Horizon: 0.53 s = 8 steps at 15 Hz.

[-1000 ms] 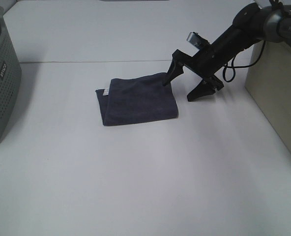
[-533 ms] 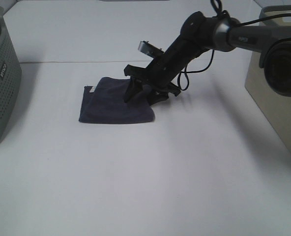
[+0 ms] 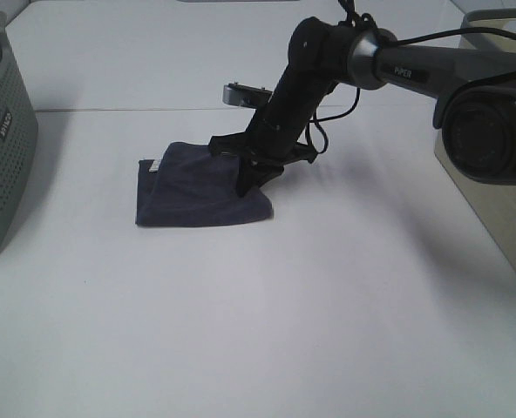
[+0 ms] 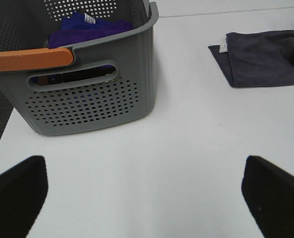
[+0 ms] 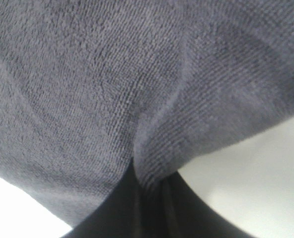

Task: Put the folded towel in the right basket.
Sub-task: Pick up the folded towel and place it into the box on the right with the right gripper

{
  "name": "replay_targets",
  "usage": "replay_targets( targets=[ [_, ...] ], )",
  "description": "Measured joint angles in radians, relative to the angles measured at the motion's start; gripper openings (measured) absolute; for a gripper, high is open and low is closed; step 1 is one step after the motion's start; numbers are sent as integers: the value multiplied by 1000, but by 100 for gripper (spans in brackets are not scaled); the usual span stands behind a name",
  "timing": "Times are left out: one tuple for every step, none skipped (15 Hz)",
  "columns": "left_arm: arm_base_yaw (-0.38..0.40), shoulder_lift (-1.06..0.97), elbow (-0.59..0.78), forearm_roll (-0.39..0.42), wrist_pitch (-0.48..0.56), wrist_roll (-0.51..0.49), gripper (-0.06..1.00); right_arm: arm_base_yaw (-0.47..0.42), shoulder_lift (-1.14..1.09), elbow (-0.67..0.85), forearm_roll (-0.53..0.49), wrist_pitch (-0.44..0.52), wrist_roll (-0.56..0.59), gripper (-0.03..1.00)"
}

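Observation:
The folded dark grey towel (image 3: pixel 193 183) lies flat on the white table, left of centre; it also shows in the left wrist view (image 4: pixel 261 57). My right gripper (image 3: pixel 251 170) has reached across onto the towel's right edge. In the right wrist view the towel (image 5: pixel 112 84) fills the frame, and a fold of it is pinched between the dark fingers (image 5: pixel 117 208). The right basket (image 3: pixel 506 209) is a beige container at the right edge. My left gripper (image 4: pixel 147 198) is open and empty, high over the table near the grey basket.
A grey perforated basket (image 3: pixel 1 131) stands at the left edge; in the left wrist view (image 4: pixel 87 99) it has an orange handle and holds purple cloths. The right arm's dark link (image 3: pixel 489 131) hangs in front of the beige basket. Bare white table surrounds the towel.
My right gripper moved left from the towel's far right corner onto the towel. The towel slid left. The fingers closed on a fold of it.

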Motion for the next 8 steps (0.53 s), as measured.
replay_targets(
  targets=[
    [0, 0, 0, 0, 0, 0, 99, -3, -4, -67, -34, 62, 0, 5],
    [0, 0, 0, 0, 0, 0, 99, -11, -25, -143, -50, 99, 0, 5],
    [0, 0, 0, 0, 0, 0, 99, -26, -69, -217, -55, 111, 0, 5],
    [0, 0, 0, 0, 0, 0, 99, -47, -123, -262, -58, 112, 0, 5],
    [0, 0, 0, 1, 0, 0, 99, -78, -189, -276, -65, 113, 0, 5],
    [0, 0, 0, 1, 0, 0, 99, -121, -249, -279, -78, 115, 0, 5],
    [0, 0, 0, 1, 0, 0, 99, -170, -304, -279, -88, 117, 0, 5],
    [0, 0, 0, 1, 0, 0, 99, -200, -335, -279, -89, 117, 0, 5]
  ],
)
